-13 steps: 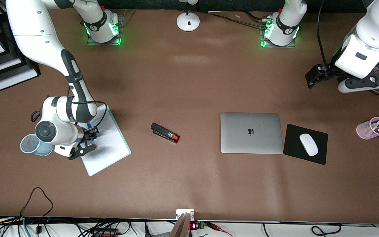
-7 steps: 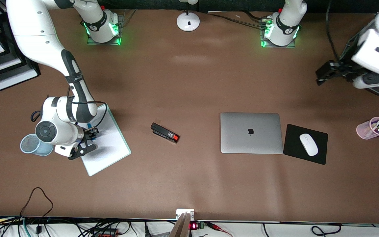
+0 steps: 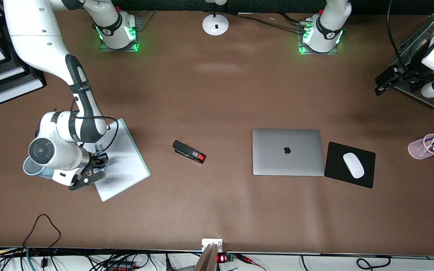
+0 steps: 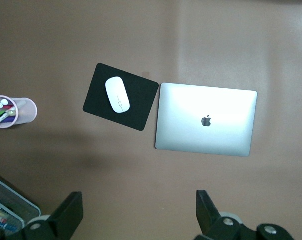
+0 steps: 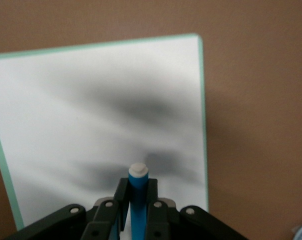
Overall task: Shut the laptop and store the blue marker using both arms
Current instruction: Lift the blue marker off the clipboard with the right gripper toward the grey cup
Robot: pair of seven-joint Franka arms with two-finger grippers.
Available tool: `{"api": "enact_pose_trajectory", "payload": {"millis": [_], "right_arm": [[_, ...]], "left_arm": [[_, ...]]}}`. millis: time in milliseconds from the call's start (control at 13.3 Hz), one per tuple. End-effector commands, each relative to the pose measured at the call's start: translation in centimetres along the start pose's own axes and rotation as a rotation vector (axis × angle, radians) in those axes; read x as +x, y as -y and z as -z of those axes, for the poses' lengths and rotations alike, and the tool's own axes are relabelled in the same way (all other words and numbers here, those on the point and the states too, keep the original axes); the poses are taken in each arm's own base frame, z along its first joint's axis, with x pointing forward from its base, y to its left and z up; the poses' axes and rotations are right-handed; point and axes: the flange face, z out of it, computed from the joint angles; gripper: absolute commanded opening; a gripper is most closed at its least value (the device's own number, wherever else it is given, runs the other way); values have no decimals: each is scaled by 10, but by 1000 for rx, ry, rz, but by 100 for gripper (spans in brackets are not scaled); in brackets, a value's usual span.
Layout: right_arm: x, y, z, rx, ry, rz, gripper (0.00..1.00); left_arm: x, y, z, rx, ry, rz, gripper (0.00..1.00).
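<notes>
The laptop (image 3: 287, 151) lies shut on the table, silver lid up with its apple logo; it also shows in the left wrist view (image 4: 206, 120). My right gripper (image 3: 98, 159) is shut on the blue marker (image 5: 139, 200) and holds it level, whitish end showing, over the white board (image 3: 126, 162). The right wrist view shows my right gripper (image 5: 139, 194) with the fingers (image 5: 122, 197) clamped on the barrel. My left gripper (image 3: 386, 79) is open and empty, high over the left arm's end of the table; it also shows in the left wrist view (image 4: 139, 212).
A blue mesh cup (image 3: 28, 170) stands beside the board, partly hidden by the right arm. A black stapler (image 3: 188, 151), a white mouse (image 3: 353, 165) on a black mousepad (image 3: 337, 177), a pink cup of markers (image 3: 426, 147), a wire basket (image 3: 428, 98) and a lamp base (image 3: 215, 24) are on the table.
My left arm has swung away toward its end of the table. My right gripper with the marker has shifted a little toward the blue mesh cup.
</notes>
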Motion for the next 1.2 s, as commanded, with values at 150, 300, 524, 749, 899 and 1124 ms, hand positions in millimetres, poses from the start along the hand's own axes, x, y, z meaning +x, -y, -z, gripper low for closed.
{"api": "enact_pose_trajectory", "payload": {"millis": [150, 300, 524, 749, 899, 1124], "right_arm": [[-10, -11, 77, 9, -56, 79, 10], [-22, -34, 103, -4, -90, 174, 9], [-40, -61, 136, 38, -159, 269, 9], [-65, -89, 166, 70, -208, 334, 10], [-78, -101, 184, 120, -282, 390, 10], [-97, -125, 194, 150, -384, 507, 10]], "left_arm": [[-9, 3, 5, 2, -7, -35, 100], [-9, 0, 6, 2, -7, -41, 100], [-12, 1, 6, 6, 8, -38, 100], [-14, 3, 6, 8, 20, -38, 100], [-18, 5, 14, 10, 5, -35, 100], [-25, -5, 20, 12, -2, -54, 100]]}}
